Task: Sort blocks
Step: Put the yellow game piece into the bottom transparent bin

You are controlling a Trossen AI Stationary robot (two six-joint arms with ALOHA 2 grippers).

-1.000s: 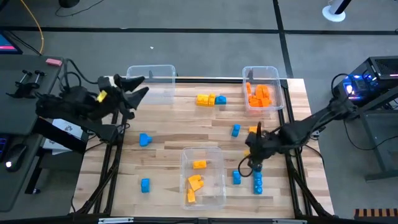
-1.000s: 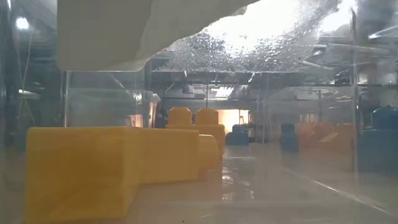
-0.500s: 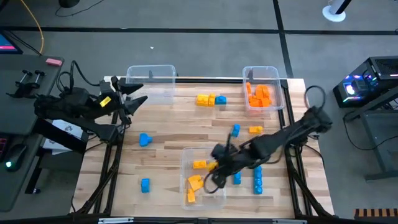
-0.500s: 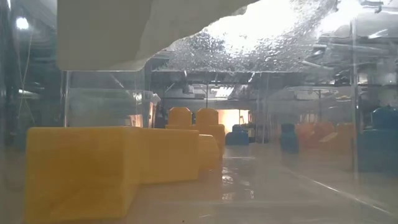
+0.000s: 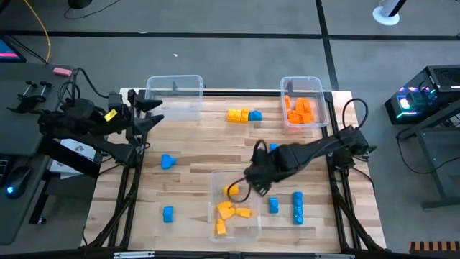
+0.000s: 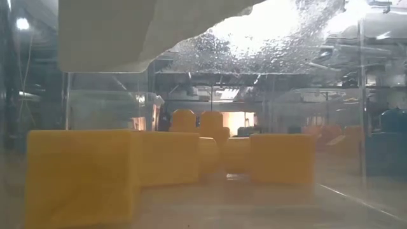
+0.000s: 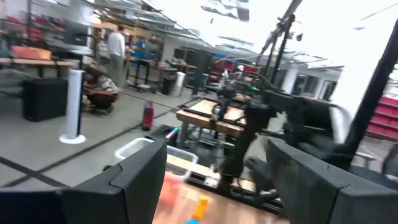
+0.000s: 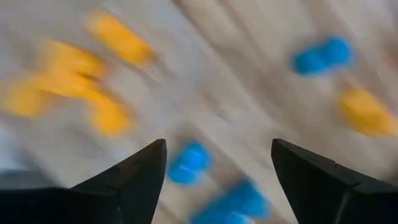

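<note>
Yellow-orange blocks (image 5: 225,209) lie in the clear near-centre bin (image 5: 251,224); the low view shows them from inside, one block (image 6: 283,159) standing apart on the right. Orange blocks (image 5: 302,109) fill the far-right bin. Loose blue blocks (image 5: 167,161) (image 5: 297,207) and a yellow-orange and blue row (image 5: 243,115) rest on the table. My right gripper (image 5: 249,184) (image 8: 217,146) hovers open at the near-centre bin's far edge, holding nothing. My left gripper (image 5: 159,111) (image 7: 217,155) waits open at the table's left side.
An empty clear bin (image 5: 175,90) stands at the far left. Further blue blocks (image 5: 167,213) (image 5: 273,204) lie on the near part of the wooden table (image 5: 194,144). My right arm (image 5: 316,151) stretches across the table's right half. Dark rails run along both table sides.
My right gripper has swung from the blue blocks at the near right across to the near-centre bin, then drawn back slightly toward its far edge. One more yellow-orange block now lies in that bin. My left gripper has eased a little toward the left edge.
</note>
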